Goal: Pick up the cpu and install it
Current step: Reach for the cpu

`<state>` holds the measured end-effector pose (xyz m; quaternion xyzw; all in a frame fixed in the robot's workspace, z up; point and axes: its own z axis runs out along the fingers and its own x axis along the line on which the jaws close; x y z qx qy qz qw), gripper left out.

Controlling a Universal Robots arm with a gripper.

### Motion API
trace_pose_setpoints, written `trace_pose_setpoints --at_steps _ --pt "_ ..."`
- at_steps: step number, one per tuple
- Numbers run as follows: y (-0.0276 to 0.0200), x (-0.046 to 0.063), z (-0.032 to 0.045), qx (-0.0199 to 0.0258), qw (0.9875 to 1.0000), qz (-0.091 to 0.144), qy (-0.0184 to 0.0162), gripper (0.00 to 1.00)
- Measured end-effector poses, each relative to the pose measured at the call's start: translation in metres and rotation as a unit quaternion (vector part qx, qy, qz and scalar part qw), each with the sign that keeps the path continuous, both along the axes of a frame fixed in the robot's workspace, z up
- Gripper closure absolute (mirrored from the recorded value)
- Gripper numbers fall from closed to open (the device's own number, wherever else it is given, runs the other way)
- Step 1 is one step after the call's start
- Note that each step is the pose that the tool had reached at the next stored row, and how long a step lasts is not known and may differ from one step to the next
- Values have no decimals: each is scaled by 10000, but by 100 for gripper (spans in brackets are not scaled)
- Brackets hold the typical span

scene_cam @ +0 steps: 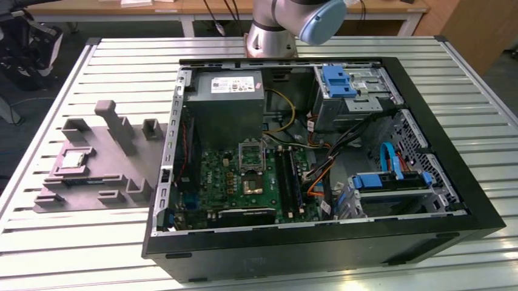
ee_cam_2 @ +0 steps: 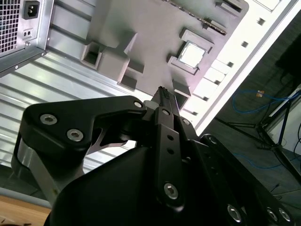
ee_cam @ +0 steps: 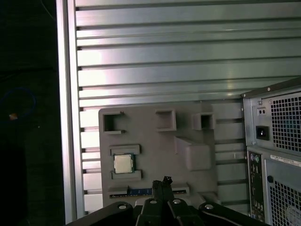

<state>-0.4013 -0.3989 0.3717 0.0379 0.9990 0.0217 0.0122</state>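
Note:
The cpu (scene_cam: 74, 159) is a small silvery square lying flat in a recess of the grey moulded tray (scene_cam: 105, 182), at the exterior view's left, beside the open computer case. Both wrist views look down on it from high above: the cpu (ee_cam: 123, 163) rests in the tray (ee_cam: 155, 150), and in the second wrist view the cpu (ee_cam_2: 192, 55) lies beyond the fingertips. My gripper (ee_cam: 162, 182) hangs well above the tray's edge, its black fingers (ee_cam_2: 162, 96) shut with nothing between them. Inside the case, the dark socket (scene_cam: 252, 183) sits on the green board.
The black computer case (scene_cam: 421, 230) lies open on a slatted metal table (scene_cam: 121, 60), with a grey power supply box (scene_cam: 227, 103), drive bays and loose cables inside. The case's rear panel (ee_cam: 277, 155) stands close beside the tray. The arm's base (scene_cam: 271, 36) stands behind the case.

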Motion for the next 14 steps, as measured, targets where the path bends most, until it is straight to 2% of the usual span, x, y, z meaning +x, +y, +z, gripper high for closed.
trace_pose_setpoints --at_steps 14 --pt "0 -50 -2 0 10000 0 0 89"
